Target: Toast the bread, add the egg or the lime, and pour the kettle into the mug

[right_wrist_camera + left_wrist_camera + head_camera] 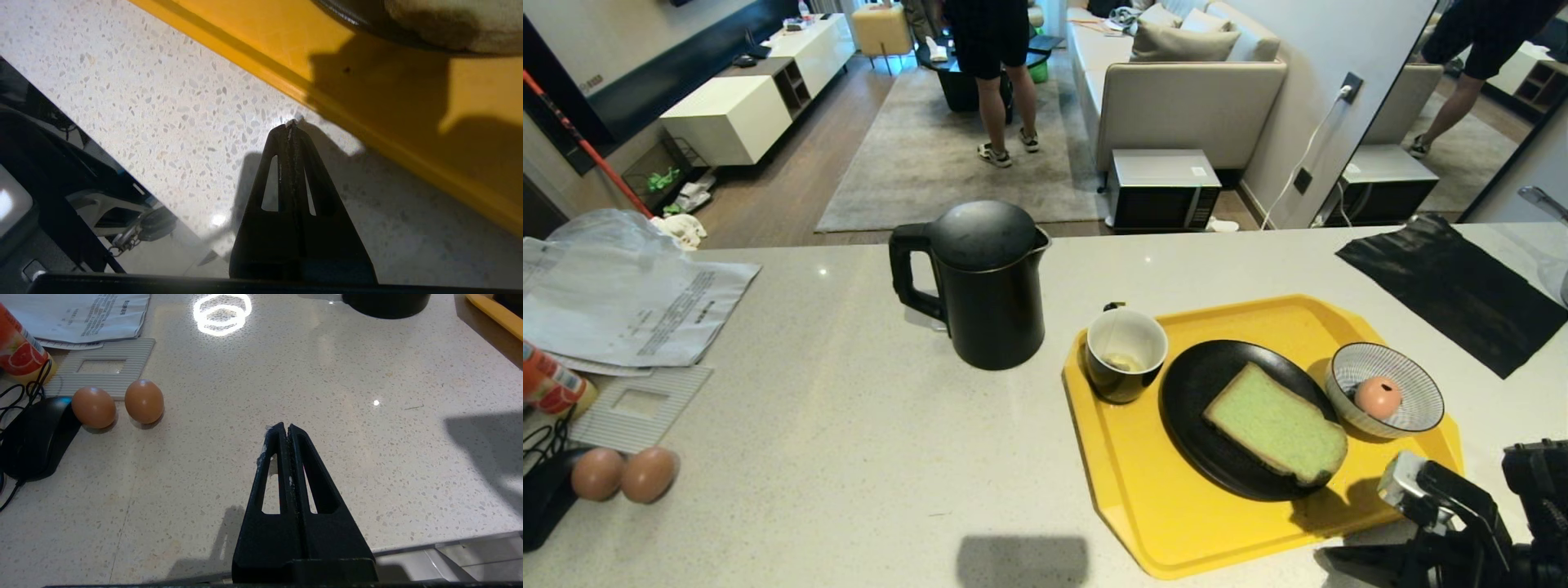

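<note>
Speckled counter (849, 425): in your head view, pale stone fills the foreground, with a living room beyond its far edge.
Kettle (988, 282): matte black, upright on the bare counter just left of the tray, handle turned to your left, lid on.
Yellow tray (1143, 506): sits to your right of centre, bearing the mug, a plate and a bowl.
Mug (1125, 355): glossy black outside, white inside, at the tray's far left corner, near the kettle.
Bread (1278, 426): pale green slice with a brown crust, lying flat on the black plate (1192, 392) at the tray's middle.
Egg (1378, 397): pinkish, resting inside the striped bowl (1413, 384) at the tray's right side.
Right arm: you see its dark wrist at the lower right corner, close to the tray's near right corner.
Brown eggs (625, 474): two, side by side at the counter's left edge, near papers (629, 302) and a dark computer mouse.
Person (992, 49): stands on the rug in the room behind, only legs and torso showing.

Left gripper (285, 427): in your left wrist view, its claw is pressed together with nothing between the fingers, hanging above bare counter, well apart from the two brown eggs and the kettle's base.

Right gripper (291, 125): in your right wrist view, its claw is likewise closed and empty, tips above the counter just beside the tray's outer rim; the plate's edge and the bread show beyond.
</note>
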### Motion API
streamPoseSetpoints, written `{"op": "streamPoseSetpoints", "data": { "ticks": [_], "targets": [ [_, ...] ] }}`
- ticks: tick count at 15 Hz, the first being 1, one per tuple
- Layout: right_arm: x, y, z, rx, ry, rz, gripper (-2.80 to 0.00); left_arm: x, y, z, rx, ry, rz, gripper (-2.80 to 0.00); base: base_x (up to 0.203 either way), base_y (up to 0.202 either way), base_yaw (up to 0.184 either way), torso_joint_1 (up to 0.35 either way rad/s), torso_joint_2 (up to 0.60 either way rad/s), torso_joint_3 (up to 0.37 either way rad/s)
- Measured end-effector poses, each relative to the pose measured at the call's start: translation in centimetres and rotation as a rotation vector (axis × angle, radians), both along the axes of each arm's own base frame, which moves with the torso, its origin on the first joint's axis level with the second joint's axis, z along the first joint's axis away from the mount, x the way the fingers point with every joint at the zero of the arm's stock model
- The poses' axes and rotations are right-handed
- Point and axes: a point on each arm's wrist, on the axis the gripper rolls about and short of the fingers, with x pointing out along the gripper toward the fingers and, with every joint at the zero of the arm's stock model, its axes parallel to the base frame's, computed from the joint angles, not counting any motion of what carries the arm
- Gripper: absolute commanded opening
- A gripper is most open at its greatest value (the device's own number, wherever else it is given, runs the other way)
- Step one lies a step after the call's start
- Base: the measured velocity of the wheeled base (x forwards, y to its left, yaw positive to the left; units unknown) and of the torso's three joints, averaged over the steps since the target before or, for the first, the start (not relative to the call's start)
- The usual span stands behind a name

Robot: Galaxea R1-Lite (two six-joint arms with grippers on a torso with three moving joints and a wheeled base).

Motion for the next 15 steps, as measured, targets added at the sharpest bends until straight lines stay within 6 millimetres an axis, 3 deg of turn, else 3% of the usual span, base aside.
{"op": "streamPoseSetpoints", "data": {
  "ticks": [4, 11, 15],
  "targets": [
    [-2.6, -0.7, 1.2, -0.039, -0.029, -0.096, -2.8, 0.0, 0.0, 0.0, 0.0, 0.0, 0.0, -2.8, 0.0, 0.0, 0.0, 0.0, 0.0, 0.0],
    [-7.8, -2.4, 3.7, -0.28, -0.179, -0.455, -2.8, 0.0, 0.0, 0.0, 0.0, 0.0, 0.0, -2.8, 0.0, 0.0, 0.0, 0.0, 0.0, 0.0],
    [-9.0, -2.8, 7.9, -0.289, -0.419, -0.617, -2.8, 0.0, 0.0, 0.0, 0.0, 0.0, 0.0, -2.8, 0.0, 0.0, 0.0, 0.0, 0.0, 0.0]
  ]
}}
